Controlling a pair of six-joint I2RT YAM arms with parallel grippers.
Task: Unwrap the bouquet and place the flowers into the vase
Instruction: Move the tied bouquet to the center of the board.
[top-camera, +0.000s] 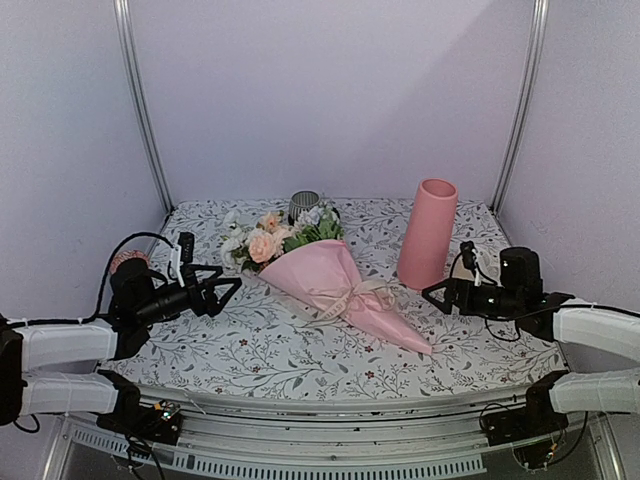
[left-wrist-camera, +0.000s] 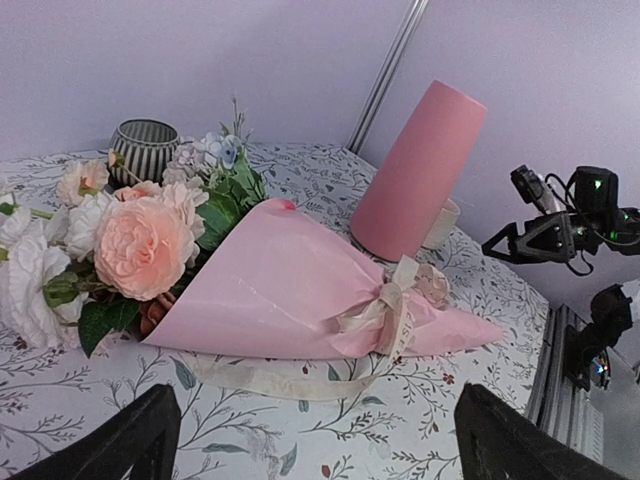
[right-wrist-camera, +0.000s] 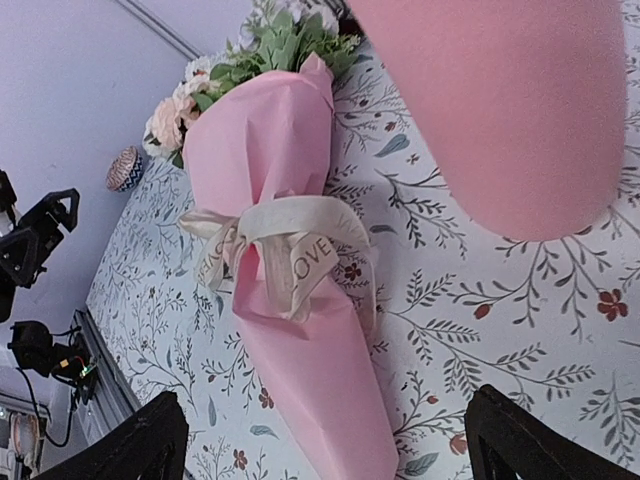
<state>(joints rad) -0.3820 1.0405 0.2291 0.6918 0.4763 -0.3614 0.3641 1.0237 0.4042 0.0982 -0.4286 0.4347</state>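
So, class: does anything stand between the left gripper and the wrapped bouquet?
Nothing visible does. The open left gripper faces the bouquet across bare patterned tabletop; the striped cup sits behind the flowers, off that path.

"LOVE" — on the cream ribbon (right-wrist-camera: 305, 255)

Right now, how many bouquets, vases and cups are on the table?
Bouquet: 1
Vase: 1
Cups: 2 (striped cup, cream mug)
Total: 4
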